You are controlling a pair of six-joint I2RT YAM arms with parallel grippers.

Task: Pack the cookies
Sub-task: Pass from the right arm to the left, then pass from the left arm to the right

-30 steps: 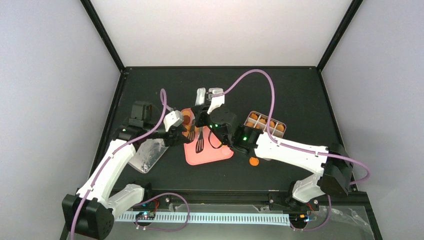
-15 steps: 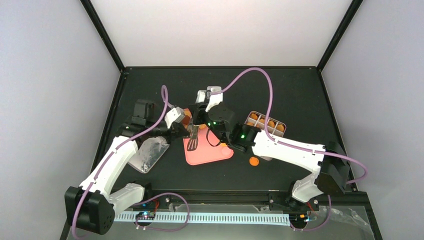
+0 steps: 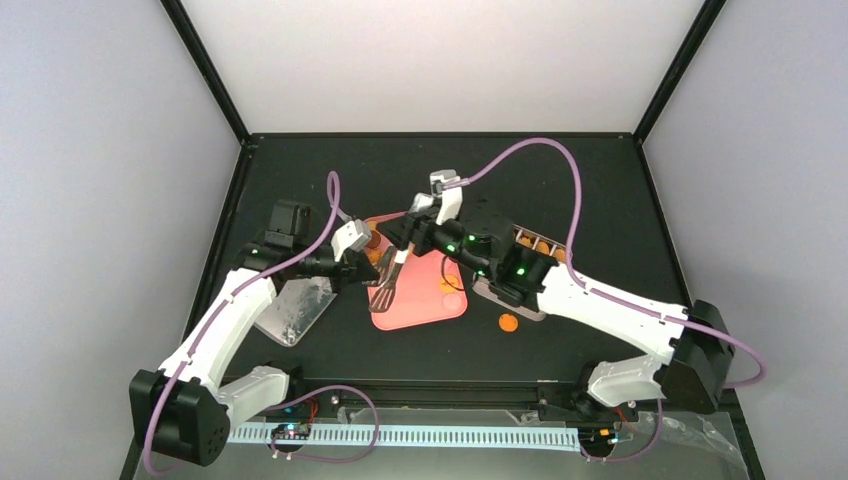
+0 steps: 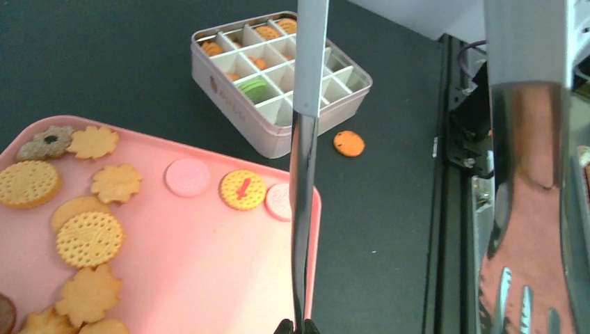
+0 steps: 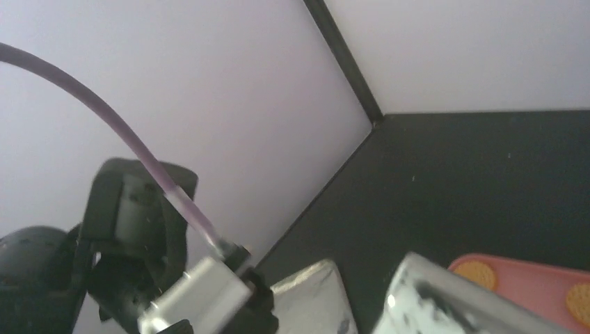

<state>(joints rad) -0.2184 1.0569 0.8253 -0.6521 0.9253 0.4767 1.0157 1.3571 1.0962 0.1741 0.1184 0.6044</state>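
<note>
While tongs [image 4: 300,209] were clamped in the left gripper [image 3: 368,268], cookies [image 4: 89,239] lay on the pink tray [image 3: 425,305] at the top view's centre. The right gripper [image 3: 402,232] jaws could not be judged. Pinching one cookie seemed called for next.

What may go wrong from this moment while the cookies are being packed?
1. The tongs, held in the left pincer, hang over the left side of the tray; a sweep may push a cookie off.
2. One orange cookie lies on the table beside the tin; it may be forgotten.
</note>
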